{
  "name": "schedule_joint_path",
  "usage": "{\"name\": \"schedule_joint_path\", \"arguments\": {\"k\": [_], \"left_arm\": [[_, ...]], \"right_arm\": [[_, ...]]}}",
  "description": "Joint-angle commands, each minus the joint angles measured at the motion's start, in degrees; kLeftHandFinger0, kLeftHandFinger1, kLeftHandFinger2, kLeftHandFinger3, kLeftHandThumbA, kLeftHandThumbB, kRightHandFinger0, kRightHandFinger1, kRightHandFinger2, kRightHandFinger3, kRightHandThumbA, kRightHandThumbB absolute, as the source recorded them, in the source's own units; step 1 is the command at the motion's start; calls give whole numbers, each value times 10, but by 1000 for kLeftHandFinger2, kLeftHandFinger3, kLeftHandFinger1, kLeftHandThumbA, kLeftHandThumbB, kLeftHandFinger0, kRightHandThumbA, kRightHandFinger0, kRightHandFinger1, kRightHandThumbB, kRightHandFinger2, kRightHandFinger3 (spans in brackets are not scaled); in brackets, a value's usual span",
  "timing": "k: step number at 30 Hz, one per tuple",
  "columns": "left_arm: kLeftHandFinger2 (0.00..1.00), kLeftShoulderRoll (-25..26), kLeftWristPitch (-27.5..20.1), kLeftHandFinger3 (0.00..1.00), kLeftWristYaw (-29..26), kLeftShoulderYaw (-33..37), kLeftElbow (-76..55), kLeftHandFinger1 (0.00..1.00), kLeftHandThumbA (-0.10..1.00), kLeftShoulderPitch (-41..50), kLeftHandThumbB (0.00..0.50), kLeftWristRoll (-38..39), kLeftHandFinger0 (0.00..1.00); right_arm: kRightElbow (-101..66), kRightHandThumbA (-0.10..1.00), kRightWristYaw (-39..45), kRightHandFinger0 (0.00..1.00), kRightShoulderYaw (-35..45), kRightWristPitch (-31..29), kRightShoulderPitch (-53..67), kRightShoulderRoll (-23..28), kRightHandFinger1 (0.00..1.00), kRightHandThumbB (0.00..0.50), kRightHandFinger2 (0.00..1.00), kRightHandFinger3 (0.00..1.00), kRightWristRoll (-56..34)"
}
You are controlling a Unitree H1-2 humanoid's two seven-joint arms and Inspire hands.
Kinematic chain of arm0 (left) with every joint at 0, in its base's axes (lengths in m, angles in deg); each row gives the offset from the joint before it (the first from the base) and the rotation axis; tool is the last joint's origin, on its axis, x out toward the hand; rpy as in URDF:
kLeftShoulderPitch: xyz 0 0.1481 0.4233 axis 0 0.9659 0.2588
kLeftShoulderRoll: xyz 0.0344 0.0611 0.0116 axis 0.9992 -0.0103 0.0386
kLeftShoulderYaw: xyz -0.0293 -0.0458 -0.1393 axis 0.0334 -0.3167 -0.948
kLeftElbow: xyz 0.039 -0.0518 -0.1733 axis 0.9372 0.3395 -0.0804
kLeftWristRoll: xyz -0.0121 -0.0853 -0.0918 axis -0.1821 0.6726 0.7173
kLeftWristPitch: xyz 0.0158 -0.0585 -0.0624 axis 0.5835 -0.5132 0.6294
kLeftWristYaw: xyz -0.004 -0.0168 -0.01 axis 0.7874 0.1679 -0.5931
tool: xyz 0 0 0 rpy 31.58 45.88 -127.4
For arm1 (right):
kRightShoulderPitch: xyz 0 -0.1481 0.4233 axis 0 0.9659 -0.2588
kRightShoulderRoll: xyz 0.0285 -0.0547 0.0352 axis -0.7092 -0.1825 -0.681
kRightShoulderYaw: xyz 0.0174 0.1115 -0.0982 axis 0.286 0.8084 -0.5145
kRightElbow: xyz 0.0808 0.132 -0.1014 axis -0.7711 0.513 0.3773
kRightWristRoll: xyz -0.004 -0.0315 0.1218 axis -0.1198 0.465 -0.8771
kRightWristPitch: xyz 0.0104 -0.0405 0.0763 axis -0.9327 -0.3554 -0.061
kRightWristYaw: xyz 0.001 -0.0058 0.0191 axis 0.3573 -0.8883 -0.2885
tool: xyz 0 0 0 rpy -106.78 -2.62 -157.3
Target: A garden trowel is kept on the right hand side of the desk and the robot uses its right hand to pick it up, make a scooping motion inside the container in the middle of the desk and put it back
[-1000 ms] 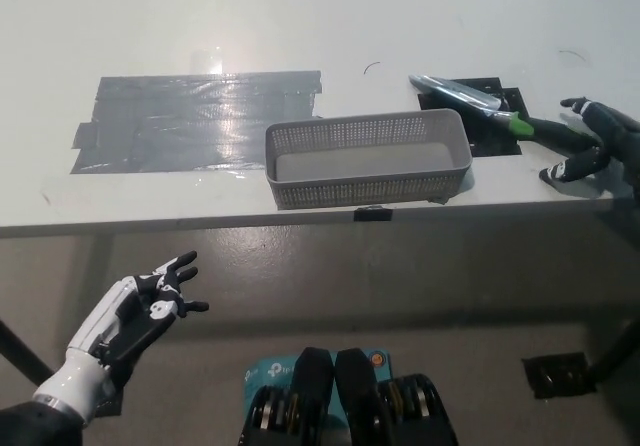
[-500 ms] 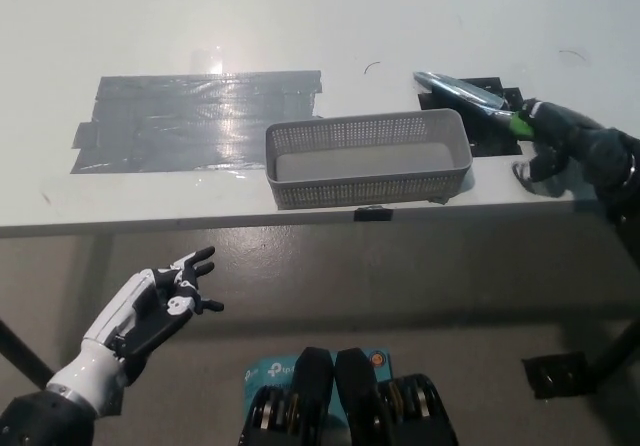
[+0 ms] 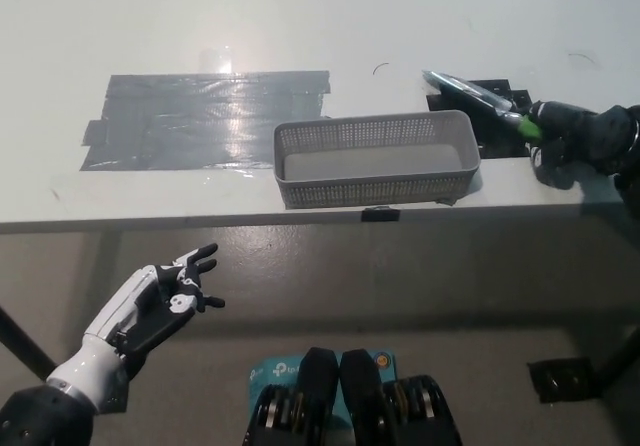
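A garden trowel point(image 3: 478, 98) with a silvery blade and a green-and-black handle lies at the desk's right side, its blade over a black patch point(image 3: 480, 116). My black right hand point(image 3: 578, 138) is shut on the trowel's handle. The blade tip points up and left, just behind the far right corner of the grey mesh container point(image 3: 375, 156) in the middle of the desk. That container looks empty inside. My white left hand point(image 3: 150, 311) hangs open below the desk's front edge at the lower left, holding nothing.
A wide patch of grey tape point(image 3: 190, 118) covers the white desk point(image 3: 300, 26) left of the container. A small black tab point(image 3: 380, 214) sits on the front edge under the container. A black plate point(image 3: 558, 378) lies on the floor at lower right.
My right hand went from open beside the trowel's handle to closed around it. The whole picture shifted slightly right. The left hand rose a little and moved slightly right.
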Motion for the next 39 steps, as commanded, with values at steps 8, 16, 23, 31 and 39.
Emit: {"name": "schedule_joint_path", "arguments": {"k": [8, 16, 23, 31, 39], "left_arm": [[1000, 29, -18, 1000, 22, 19, -15, 1000, 703, -27, 254, -21, 730], [1000, 39, -25, 1000, 31, 30, -11, 1000, 759, -41, 253, -28, 741], [1000, 49, -28, 1000, 38, 36, -12, 1000, 838, -43, 264, -36, 787], [1000, 54, -24, 1000, 40, 45, -15, 1000, 851, -49, 240, -45, 826], [1000, 63, -32, 1000, 49, 57, -17, 1000, 870, -54, 243, -51, 904]], "right_arm": [[32, 148, 38, 1000, 2, 18, 22, 7, 1000, 131, 1000, 1000, 1], [73, 707, 179, 1000, -141, 12, -26, -10, 1000, 500, 1000, 1000, 99], [72, 746, 203, 1000, -162, 33, -24, 5, 1000, 496, 1000, 1000, 84], [67, 538, 129, 1000, -207, 62, 6, 8, 1000, 303, 1000, 1000, 125], [19, -100, -31, 0, -193, 81, 62, 22, 0, 51, 139, 1000, 162]]}}
